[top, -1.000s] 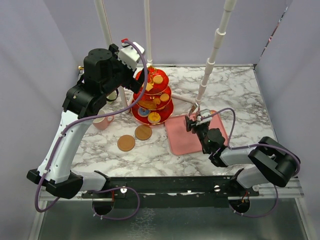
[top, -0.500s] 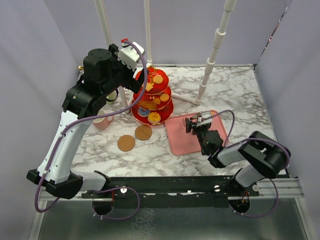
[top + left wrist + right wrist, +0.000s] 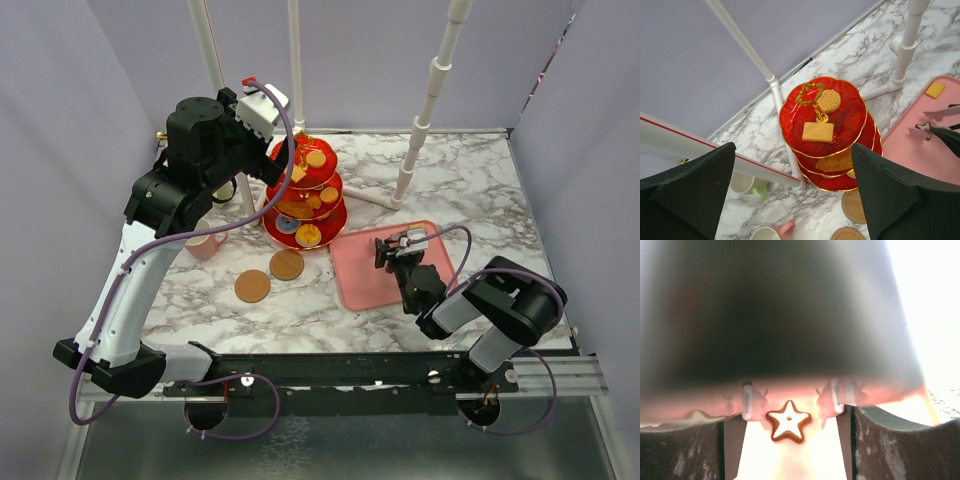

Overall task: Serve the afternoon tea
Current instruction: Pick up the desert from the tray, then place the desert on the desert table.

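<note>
Since the tiered stand (image 3: 338,215) is the main thing: it's upright on the marble table (image 3: 470,180), towards the back and left of the middle. It's red with gold rims, with a round cookie (image 3: 829,100) and a rectangular cookie (image 3: 817,131) on the top level and more on the levels below.

Two brown coasters (image 3: 287,265) lie just in front of it, nothing on them. The pink mug (image 3: 205,245) sits off to their left, and the green mug (image 3: 747,184) is a bit further back.

The pink tray (image 3: 360,275) is just beside the stand on the right. A star cookie (image 3: 788,421) and a square cracker (image 3: 935,89) are lying on it.

The right gripper (image 3: 790,405) is down low over the tray with its jaws apart, one finger on each side of the star — can't tell if either is actually touching it. The left gripper (image 3: 792,150) hangs high above the stand, jaws spread wide with nothing in them.
</note>
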You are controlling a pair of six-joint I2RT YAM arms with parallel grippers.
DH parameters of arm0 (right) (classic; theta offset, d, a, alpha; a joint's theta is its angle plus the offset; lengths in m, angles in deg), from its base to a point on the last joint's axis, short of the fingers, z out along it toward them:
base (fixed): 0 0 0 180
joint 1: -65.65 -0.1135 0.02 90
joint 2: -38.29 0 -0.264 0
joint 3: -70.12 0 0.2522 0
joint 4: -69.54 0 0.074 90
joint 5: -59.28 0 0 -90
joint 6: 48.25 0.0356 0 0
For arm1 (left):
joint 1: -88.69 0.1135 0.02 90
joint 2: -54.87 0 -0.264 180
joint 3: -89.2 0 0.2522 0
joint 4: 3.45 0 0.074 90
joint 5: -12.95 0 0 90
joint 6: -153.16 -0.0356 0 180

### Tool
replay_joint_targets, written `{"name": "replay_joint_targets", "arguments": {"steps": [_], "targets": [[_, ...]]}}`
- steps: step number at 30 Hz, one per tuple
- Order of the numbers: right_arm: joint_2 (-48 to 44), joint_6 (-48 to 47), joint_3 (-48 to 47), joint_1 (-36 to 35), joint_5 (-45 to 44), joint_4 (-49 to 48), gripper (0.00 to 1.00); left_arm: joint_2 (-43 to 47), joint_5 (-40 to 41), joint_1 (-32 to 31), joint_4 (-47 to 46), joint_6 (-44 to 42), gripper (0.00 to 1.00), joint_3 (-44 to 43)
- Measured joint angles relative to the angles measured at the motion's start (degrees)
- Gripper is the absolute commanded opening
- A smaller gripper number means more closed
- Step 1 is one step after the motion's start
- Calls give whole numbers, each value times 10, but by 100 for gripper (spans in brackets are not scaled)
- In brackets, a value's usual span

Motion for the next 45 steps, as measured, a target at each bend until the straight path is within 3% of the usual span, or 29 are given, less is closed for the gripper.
{"name": "replay_joint_targets", "arguments": {"steps": [8,14,23,34,40,45], "targets": [[-30,42,13,0,1,29,55,0,0,0,0,0,99,0],[-38,64,14,0,0,40,41,0,0,0,0,0,99,0],[-124,20,2,0,21,98,39,0,0,0,0,0,99,0],[-251,-42,-158,0,120,216,38,0,0,0,0,0,99,0],[-239,-47,-273,0,184,259,39,0,0,0,0,0,99,0],[-177,-53,-366,0,233,276,40,0,0,0,0,0,99,0]]}}
